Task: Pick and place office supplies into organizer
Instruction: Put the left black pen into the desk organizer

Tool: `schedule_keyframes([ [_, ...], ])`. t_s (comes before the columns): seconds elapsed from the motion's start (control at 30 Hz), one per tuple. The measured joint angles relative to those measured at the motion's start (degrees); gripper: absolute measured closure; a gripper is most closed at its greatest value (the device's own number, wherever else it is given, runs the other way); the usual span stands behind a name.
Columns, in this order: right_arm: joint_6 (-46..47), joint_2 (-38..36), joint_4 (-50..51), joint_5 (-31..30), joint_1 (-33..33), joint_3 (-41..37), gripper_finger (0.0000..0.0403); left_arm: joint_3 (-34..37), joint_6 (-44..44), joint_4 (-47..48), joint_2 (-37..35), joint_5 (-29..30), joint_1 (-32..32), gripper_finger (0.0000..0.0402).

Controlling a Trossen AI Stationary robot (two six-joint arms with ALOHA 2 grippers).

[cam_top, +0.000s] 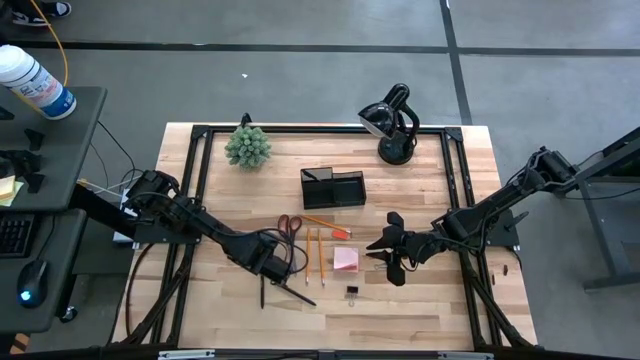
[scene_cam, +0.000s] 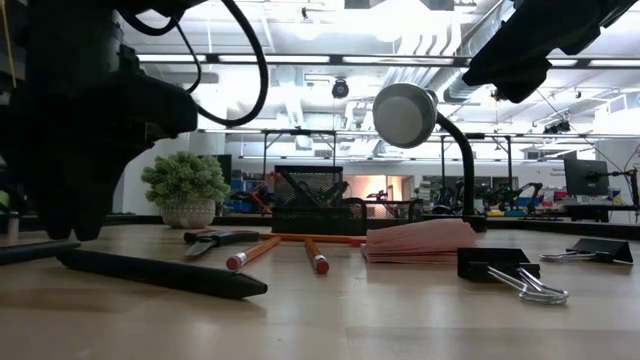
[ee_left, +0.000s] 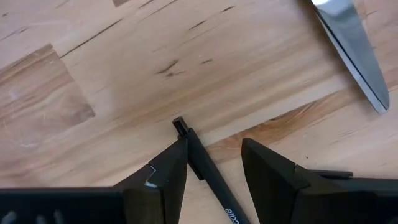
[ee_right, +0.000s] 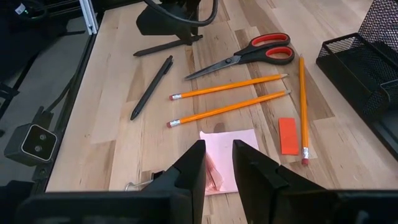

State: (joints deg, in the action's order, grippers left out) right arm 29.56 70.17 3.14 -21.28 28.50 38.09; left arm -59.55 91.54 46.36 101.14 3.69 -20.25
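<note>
My left gripper [ee_left: 214, 171] sits low w/ fingers parted round a black pen [ee_left: 205, 171], which touches one finger, not clamped; only the left wrist view shows that. High view shows the organizer [cam_top: 333, 187] far-centre, scissors [cam_top: 290, 226] and pencils [cam_top: 314, 254] between. My right gripper [ee_right: 217, 163] hovers at the pink sticky-note pad [ee_right: 229, 158], narrowly open, prob. holding nothing.

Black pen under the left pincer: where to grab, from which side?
Grip the black pen across its slim barrel just behind the clip end, coming straight down. It lies flat on the table, already between the open left pincer fingers.
</note>
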Motion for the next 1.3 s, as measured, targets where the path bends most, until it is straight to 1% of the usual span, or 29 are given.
schedule_keyframes([
  [0.2, 0.0, 0.0, 0.0, 0.5, 0.0, 0.0, 0.0329, 0.0, 0.5, 0.1, 0.0, -0.7, 0.0, 0.0259],
  [0.4, 0.0, 0.0, 0.0, 0.8, 0.0, 0.0, 0.0329, 0.0, 7.2, 0.2, 0.0, -1.5, 0.0, 0.0259],
  [0.67, 0.0, 0.0, 0.0, 1.7, 0.0, 0.0, 0.0329, 0.0, 10.6, 0.7, 0.0, -0.2, 0.0, 0.0259],
  [1.07, 0.0, 0.0, 0.0, 2.4, 0.0, 0.0, 0.0329, 0.0, 12.3, 3.5, 0.0, -1.6, 0.0, 0.0259],
  [1.2, 0.0, 0.0, 0.0, 2.4, 0.0, 0.0, 0.0329, 1.1, 12.8, 2.1, 0.0, -2.4, 0.0, 0.0259],
  [1.3, 0.0, 0.0, 0.0, 2.4, 0.0, 0.0, 0.0329, 2.2, 13.1, -1.3, 0.0, -2.6, 0.0, 0.0259],
])
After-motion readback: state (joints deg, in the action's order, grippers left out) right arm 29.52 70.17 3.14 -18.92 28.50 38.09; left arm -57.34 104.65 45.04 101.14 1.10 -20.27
